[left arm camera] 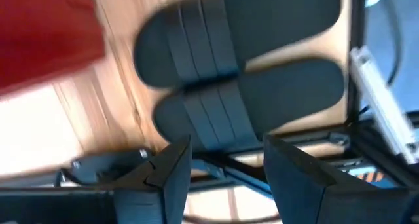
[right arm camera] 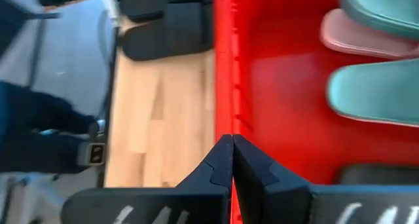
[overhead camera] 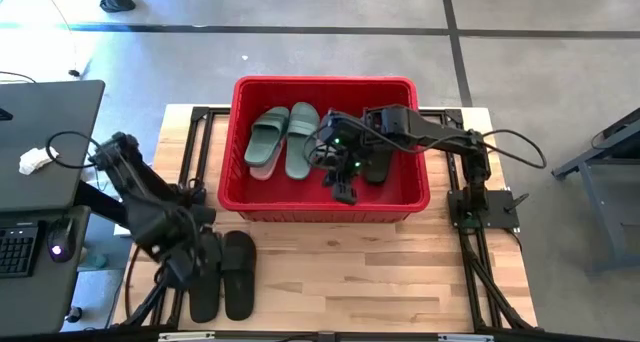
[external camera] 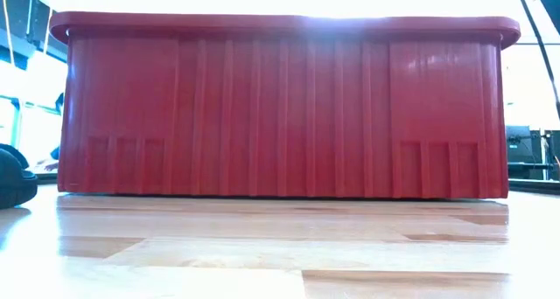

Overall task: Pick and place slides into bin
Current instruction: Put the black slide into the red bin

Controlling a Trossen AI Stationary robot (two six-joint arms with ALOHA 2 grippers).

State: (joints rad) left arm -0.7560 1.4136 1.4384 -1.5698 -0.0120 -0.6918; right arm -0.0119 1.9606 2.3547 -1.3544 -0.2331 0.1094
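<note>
A: We are seeing the wooden table [overhead camera: 400, 272] carrying the red bin [overhead camera: 325, 90] at its twelve o'clock side. What are we finding inside?

B: We are seeing the sage-green slides [overhead camera: 283, 140] lying side by side in the bin's nine o'clock half, a pale pink slide [right arm camera: 366, 35] showing between them, and a black slide [overhead camera: 378, 165] toward three o'clock.

A: And outside?

B: We are seeing the black pair [overhead camera: 223, 274] lying at the table's seven o'clock corner, with the left gripper [left arm camera: 226, 160] hovering over it, fingers partly open, holding nothing.

A: The right gripper [right arm camera: 232, 149]?

B: We are seeing it hanging over the bin near the front wall, fingers pressed together, empty.
</note>
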